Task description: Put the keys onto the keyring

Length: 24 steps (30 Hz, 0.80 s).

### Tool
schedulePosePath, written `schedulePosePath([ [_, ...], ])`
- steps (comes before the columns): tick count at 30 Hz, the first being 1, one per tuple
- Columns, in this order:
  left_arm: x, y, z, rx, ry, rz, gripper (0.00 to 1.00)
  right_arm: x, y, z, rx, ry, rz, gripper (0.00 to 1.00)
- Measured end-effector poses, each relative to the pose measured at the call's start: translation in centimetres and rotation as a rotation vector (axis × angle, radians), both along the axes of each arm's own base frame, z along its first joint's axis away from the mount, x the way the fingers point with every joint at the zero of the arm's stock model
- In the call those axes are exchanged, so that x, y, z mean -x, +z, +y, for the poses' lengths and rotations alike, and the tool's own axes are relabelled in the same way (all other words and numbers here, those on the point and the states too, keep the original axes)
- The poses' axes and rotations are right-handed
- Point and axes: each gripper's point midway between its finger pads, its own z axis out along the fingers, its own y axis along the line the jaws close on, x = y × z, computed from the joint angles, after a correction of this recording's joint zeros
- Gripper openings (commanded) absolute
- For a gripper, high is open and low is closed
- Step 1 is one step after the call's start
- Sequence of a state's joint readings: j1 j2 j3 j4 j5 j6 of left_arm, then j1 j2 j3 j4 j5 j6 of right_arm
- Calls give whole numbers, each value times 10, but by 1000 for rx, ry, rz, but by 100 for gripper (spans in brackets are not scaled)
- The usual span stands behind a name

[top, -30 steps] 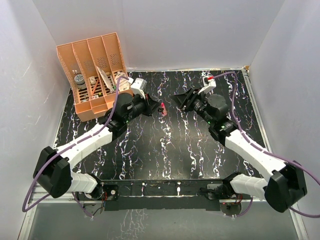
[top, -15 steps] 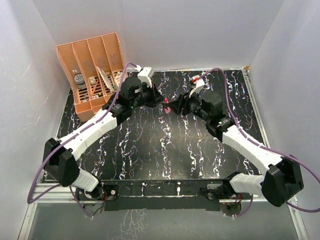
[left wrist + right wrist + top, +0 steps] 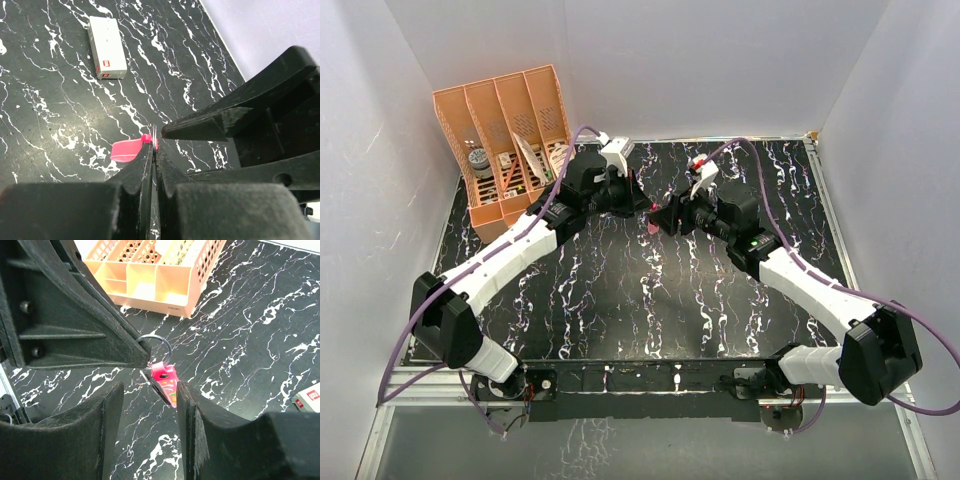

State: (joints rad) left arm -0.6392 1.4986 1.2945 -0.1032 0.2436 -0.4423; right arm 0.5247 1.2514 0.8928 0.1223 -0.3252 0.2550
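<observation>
My left gripper (image 3: pixel 642 205) is shut on the thin wire ring of the keyring (image 3: pixel 157 346), held above the table; its closed fingertips (image 3: pixel 148 159) show in the left wrist view. The pink tag (image 3: pixel 168 381) hangs under the ring and also shows in the left wrist view (image 3: pixel 126 150) and the top view (image 3: pixel 652 228). A thin dark-grey key (image 3: pixel 157 386) hangs beside the tag. My right gripper (image 3: pixel 150 388) is open, tips facing the left gripper, the tag just ahead between its jaws. It shows in the top view (image 3: pixel 666 217).
A white box with a red mark (image 3: pixel 106 48) lies on the black marbled table (image 3: pixel 650 320) at the back, also at the right edge of the right wrist view (image 3: pixel 309 400). An orange divided organizer (image 3: pixel 510 140) stands at the back left corner.
Both grippers have moved toward each other and now meet tip to tip over the table's middle back. The left one barely moved the keyring.
</observation>
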Motion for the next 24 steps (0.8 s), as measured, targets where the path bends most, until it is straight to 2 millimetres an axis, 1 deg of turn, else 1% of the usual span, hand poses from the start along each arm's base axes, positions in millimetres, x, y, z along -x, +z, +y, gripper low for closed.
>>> schedulePosePath([
  [3, 0, 7, -2, 13, -5, -6, 0, 1, -1, 2, 7, 9, -6, 45],
  [7, 1, 9, -3, 18, -13, -3, 0, 3, -4, 5, 17, 20, -6, 42],
  [10, 3, 6, -4, 17, -23, 9, 0, 3, -7, 7, 22, 23, -2, 34],
  [11, 3, 5, -5, 17, -25, 11, 0, 3, -7, 7, 23, 24, -3, 30],
  [12, 3, 4, -5, 17, -26, 14, 0, 3, -7, 7, 23, 25, -3, 22],
  [15, 3, 1, -6, 15, -29, 24, 0, 2, -9, 8, 27, 23, -2, 10],
  [22, 4, 1, -3, -2, -25, 36, 0, 2, -11, 10, 30, 22, 1, 0],
  [24, 4, 2, -3, -8, -26, 38, 0, 2, -10, 10, 31, 18, -2, 0],
])
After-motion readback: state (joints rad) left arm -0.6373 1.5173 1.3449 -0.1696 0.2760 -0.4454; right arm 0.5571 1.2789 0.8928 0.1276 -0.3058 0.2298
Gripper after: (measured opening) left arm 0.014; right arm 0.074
